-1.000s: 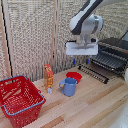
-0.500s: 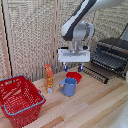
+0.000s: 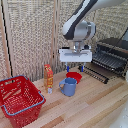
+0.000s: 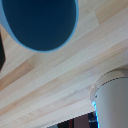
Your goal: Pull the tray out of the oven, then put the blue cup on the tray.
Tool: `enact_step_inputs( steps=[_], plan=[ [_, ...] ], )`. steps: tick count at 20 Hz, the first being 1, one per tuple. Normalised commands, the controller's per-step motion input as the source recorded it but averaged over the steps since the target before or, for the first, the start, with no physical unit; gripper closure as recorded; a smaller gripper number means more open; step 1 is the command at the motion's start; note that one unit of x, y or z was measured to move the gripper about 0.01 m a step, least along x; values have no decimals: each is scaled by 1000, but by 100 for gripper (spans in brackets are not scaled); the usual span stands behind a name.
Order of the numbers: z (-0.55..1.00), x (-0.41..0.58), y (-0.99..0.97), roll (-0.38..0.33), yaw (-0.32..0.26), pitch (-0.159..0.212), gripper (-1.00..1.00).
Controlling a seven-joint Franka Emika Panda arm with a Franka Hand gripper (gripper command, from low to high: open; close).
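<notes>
With the tray (image 3: 111, 61) already out of the oven (image 3: 114, 54), I hovered the gripper (image 3: 75, 68) over the blue cup (image 3: 68, 86), needing a descent; its jaws stood open.

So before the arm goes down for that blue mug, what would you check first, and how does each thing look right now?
1. Oven door open: ok, it hangs down in front.
2. Tray pulled out: ok, the wire rack looks to stick out of the oven mouth.
3. Blue cup upright and free: ok, it stands on the table with its handle toward the exterior view's left.
4. Gripper above the cup: ok, roughly over it, not touching.
5. Gripper open: ok, its jaws stand wide apart.
6. Neighbours: not ok, the red bowl sits close behind the cup.
</notes>
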Motion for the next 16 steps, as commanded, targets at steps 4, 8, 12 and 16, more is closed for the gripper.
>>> enact_step_inputs(
  steps=[4,8,12,16],
  plan=[
    [-252,-539,114,-3,1,80,-100],
    [-403,-164,-89,-86,110,86,-100],
    [-303,29,-382,-121,198,12,-100],
    [-277,242,-166,-30,86,0,-100]
  ],
)
